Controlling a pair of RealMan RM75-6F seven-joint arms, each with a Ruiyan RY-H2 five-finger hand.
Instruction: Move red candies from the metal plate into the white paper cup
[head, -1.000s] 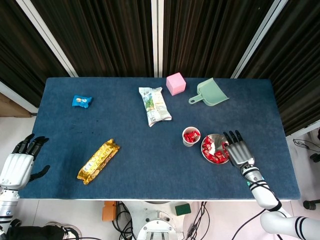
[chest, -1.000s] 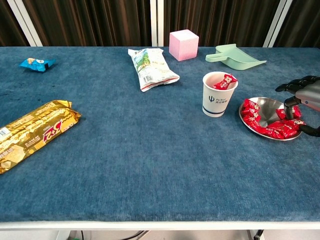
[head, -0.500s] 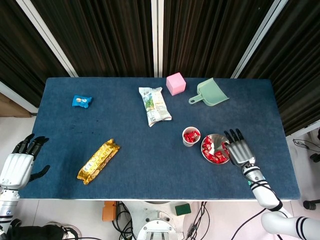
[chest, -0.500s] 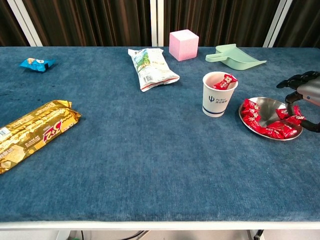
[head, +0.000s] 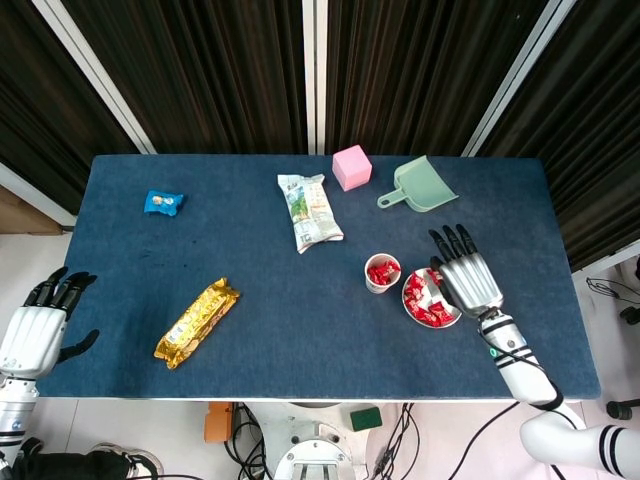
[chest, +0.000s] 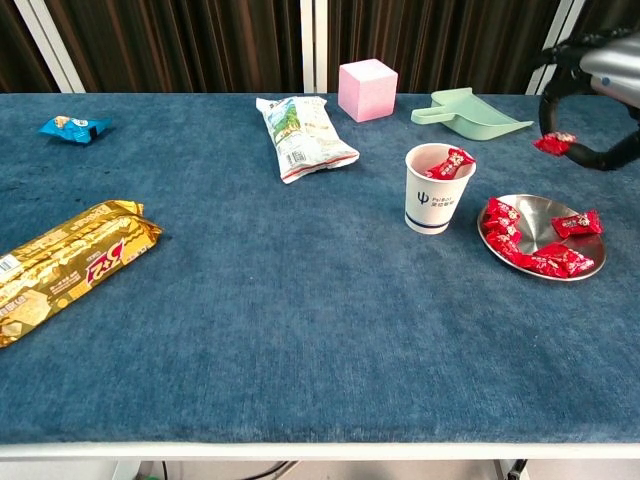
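Table (chest: 300, 330) unchanged — right hand (chest: 590, 80) risen, candy (chest: 553, 143) pinched

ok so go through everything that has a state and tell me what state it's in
right hand: raised, pinching a red candy
left hand: off the table edge, empty, fingers apart
white paper cup: upright, candies inside
metal plate: still has candies
green dustpan: empty

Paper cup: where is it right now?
The white paper cup stands upright right of centre in the chest view, just left of the metal plate, red candies showing inside.
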